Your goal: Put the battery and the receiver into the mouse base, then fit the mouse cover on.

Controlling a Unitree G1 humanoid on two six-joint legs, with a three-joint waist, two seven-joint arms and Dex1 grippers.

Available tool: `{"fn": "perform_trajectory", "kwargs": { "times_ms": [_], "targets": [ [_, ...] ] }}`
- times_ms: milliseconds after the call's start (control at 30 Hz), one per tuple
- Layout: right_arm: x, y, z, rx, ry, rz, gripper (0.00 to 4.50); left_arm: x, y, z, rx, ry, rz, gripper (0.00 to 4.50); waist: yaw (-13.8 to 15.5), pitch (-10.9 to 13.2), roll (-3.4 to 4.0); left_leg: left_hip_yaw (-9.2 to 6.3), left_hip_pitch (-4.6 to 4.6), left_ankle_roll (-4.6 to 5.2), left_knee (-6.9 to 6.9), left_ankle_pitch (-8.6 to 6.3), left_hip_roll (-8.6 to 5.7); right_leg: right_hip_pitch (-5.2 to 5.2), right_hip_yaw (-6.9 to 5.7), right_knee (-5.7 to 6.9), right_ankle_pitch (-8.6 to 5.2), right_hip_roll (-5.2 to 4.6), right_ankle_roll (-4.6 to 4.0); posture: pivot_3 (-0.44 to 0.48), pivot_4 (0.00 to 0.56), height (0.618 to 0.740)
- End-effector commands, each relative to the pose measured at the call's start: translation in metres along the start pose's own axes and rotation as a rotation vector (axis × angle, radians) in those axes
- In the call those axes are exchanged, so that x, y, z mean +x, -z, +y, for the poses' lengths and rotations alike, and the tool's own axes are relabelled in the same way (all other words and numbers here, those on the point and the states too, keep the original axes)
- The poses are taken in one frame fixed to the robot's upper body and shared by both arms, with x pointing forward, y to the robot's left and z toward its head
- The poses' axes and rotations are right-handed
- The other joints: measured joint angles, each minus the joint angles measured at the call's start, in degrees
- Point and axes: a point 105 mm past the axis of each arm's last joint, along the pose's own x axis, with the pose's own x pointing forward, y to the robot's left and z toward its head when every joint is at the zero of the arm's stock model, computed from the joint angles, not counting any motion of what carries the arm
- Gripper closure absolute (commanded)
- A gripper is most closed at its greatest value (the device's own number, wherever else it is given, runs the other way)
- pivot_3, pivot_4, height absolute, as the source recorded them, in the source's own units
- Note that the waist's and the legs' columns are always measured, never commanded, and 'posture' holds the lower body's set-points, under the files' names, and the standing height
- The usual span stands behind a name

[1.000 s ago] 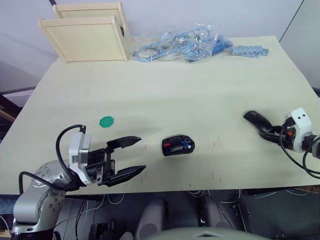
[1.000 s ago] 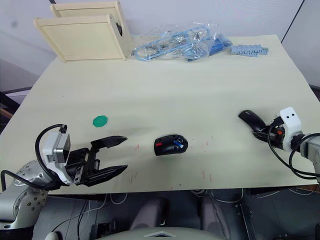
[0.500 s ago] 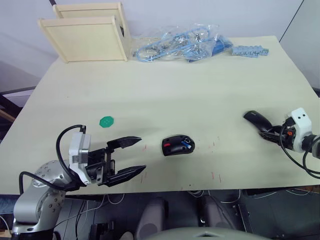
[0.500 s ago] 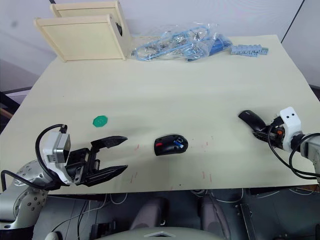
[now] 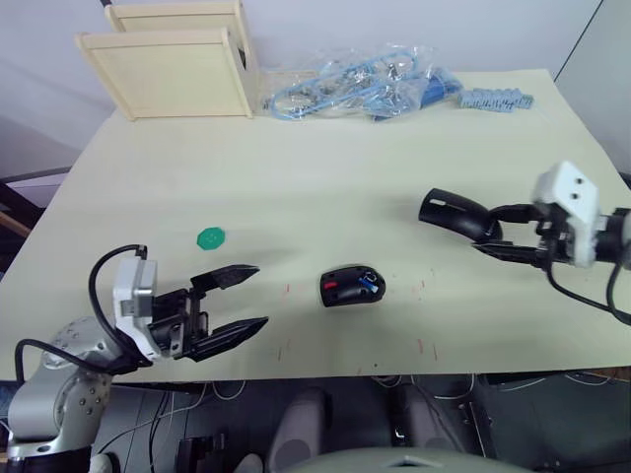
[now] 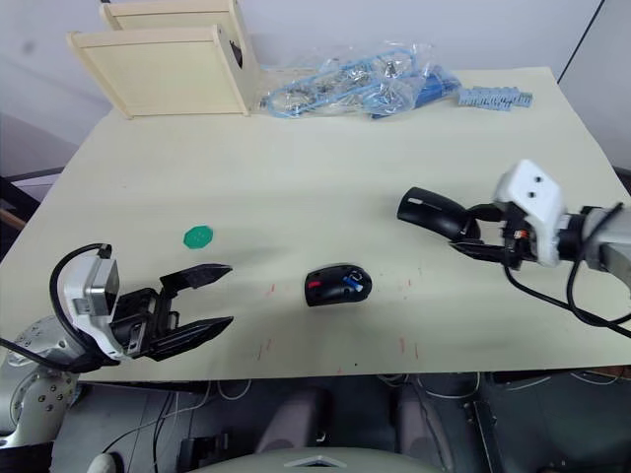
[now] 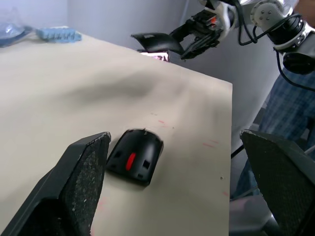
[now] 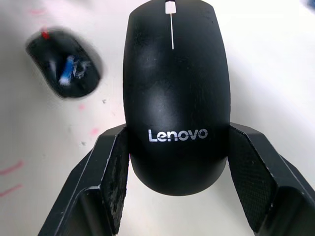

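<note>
The mouse cover (image 5: pixel 455 212), a glossy black shell with a pale printed mark, is clamped by its rear end in the right claw (image 5: pixel 496 229) above the desk (image 5: pixel 325 168), right of the mouse base (image 5: pixel 351 286). The base lies near the front edge with the blue battery (image 5: pixel 369 288) seated. Risk: the narrow rear grip could let the cover tilt and land askew; the left claw (image 5: pixel 240 304) hovers open and empty.

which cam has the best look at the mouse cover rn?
Right wrist view: the mouse cover sits large between the right claw's fingers, logo readable. Eye views show it small, side-on, above the table. Left wrist view shows it far off.
</note>
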Motion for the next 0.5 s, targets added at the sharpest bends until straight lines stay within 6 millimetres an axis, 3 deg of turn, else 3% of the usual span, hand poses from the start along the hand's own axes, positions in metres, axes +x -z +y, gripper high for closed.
{"fn": "perform_trajectory", "kwargs": {
  "times_ms": [33,333,500],
  "targets": [
    [0.007,-0.02,0.011,-0.1,-0.071,0.013,1.75,-0.008,-0.014,0.001,0.033,-0.011,-0.025,0.0,-0.01,0.02,-0.01,-0.02,0.0,0.0,0.0,0.0,0.01,0.0,-0.01,0.0,0.0,0.0,0.0,0.0,0.15,0.74],
    [0.034,-0.048,0.034,-0.22,-0.261,0.142,1.75,-0.019,-0.015,0.001,0.031,-0.041,-0.014,0.0,-0.23,0.12,-0.08,-0.26,-0.16,0.0,-0.01,0.0,0.04,-0.25,-0.01,0.06,0.01,-0.03,-0.03,0.0,0.15,0.74],
    [0.049,-0.061,0.04,-0.139,-0.355,0.165,1.75,-0.021,-0.014,0.001,0.032,-0.039,0.002,0.0,-0.12,0.13,-0.08,-0.4,-0.44,-0.01,0.03,0.0,-0.01,-0.42,-0.11,0.05,0.03,-0.07,-0.03,0.0,0.15,0.74]
  ]
}}
